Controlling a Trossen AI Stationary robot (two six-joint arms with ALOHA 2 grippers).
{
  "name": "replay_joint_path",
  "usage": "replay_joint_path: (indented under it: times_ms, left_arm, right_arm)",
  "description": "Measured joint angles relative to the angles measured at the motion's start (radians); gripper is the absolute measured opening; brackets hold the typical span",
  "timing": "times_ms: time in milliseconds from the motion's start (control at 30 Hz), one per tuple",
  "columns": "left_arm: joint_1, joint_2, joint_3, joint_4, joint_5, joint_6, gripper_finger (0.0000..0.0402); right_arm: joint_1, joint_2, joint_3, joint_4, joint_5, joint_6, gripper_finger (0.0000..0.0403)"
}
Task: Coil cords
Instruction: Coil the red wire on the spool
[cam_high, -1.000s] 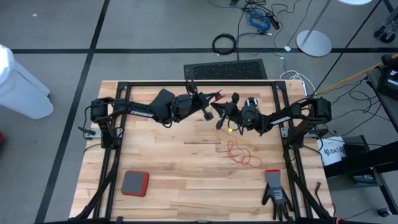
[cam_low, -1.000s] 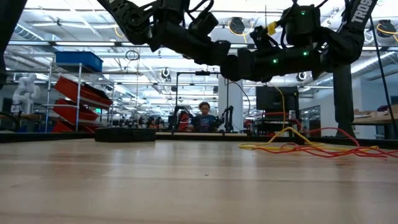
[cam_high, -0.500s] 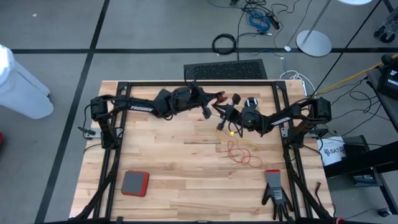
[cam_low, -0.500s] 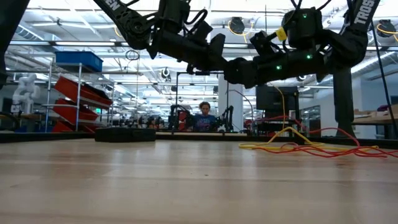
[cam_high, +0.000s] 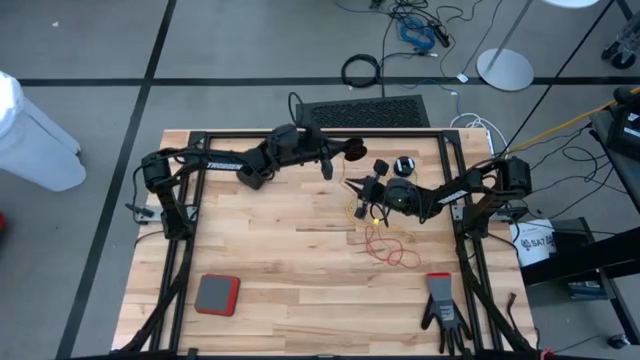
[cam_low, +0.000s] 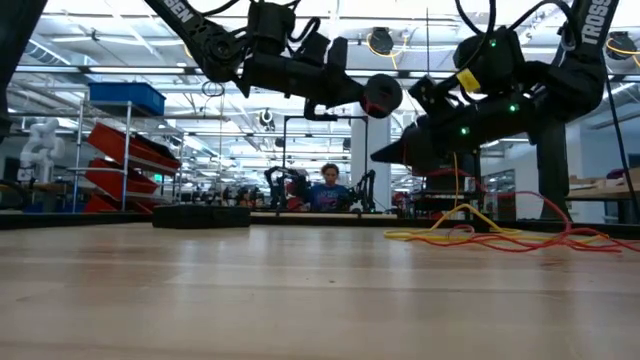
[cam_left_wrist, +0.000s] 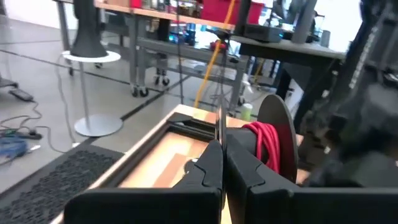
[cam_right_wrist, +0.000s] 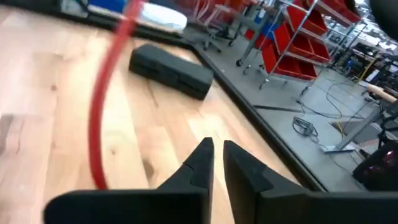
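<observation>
Withdrawn toward the table's (cam_high: 250, 260) far edge: left gripper (cam_high: 345, 152), clenched on a reel (cam_left_wrist: 273, 134) wound with red cord. Right gripper (cam_high: 362, 187), narrowly parted, nothing seen held. Loose cords (cam_high: 385, 245) lie just right of the table's middle. Tension should be kept even while coiling.

Robotics lab on a large open industrial floor

Wooden worktable (cam_high: 300, 250) in a black metal frame (cam_high: 190, 210), set on grey flooring marked with dark tape lines (cam_high: 120, 80); loose cables (cam_high: 420, 25) and a round white stand base (cam_high: 504, 68) lying behind it. Beyond the table edge: rows of bright ceiling lights (cam_low: 120, 70), shelving racks with red bins (cam_low: 125, 170) and a blue crate (cam_low: 125, 97), further workbenches with arm rigs (cam_low: 285, 185), a seated person (cam_low: 328, 188) at one of them
</observation>
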Motion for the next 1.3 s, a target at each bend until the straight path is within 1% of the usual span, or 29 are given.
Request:
replay_joint_path:
  times_ms: [167,333,467,633,800,933,1033,1200,1300]
  left_arm:
    - [-0.002,0.003,0.012,-0.002,0.051,-0.004,0.0000]
    - [-0.001,0.003,0.017,-0.015,0.097,-0.004,0.0000]
    - [-0.002,0.003,0.018,-0.031,0.154,0.007,0.0000]
    - [0.008,0.002,0.018,-0.089,0.256,0.038,0.0000]
    - [0.030,-0.021,0.018,-0.175,0.349,0.089,0.0000]
    - [0.039,-0.049,0.018,-0.237,0.397,0.132,0.0000]
    - [0.043,-0.067,0.018,-0.252,0.398,0.157,0.0000]
    - [0.043,-0.074,0.018,-0.269,0.420,0.167,0.0000]
    - [0.042,-0.074,0.018,-0.277,0.423,0.167,0.0000]
  right_arm:
    - [-0.002,-0.001,0.001,-0.042,0.007,0.047,0.0045]
    - [0.001,-0.001,0.001,-0.046,0.006,0.061,0.0047]
    - [0.001,-0.002,0.001,-0.043,-0.070,0.075,0.0047]
    - [0.001,-0.013,0.002,-0.063,-0.193,0.122,0.0048]
    - [0.008,-0.083,0.003,-0.164,-0.329,0.172,0.0048]
    - [0.034,-0.165,0.003,-0.270,-0.378,0.186,0.0048]
    - [0.047,-0.223,0.003,-0.324,-0.371,0.186,0.0048]
    - [0.046,-0.325,0.004,-0.469,-0.290,0.182,0.0048]
    - [0.045,-0.390,0.004,-0.536,-0.280,0.182,0.0048]
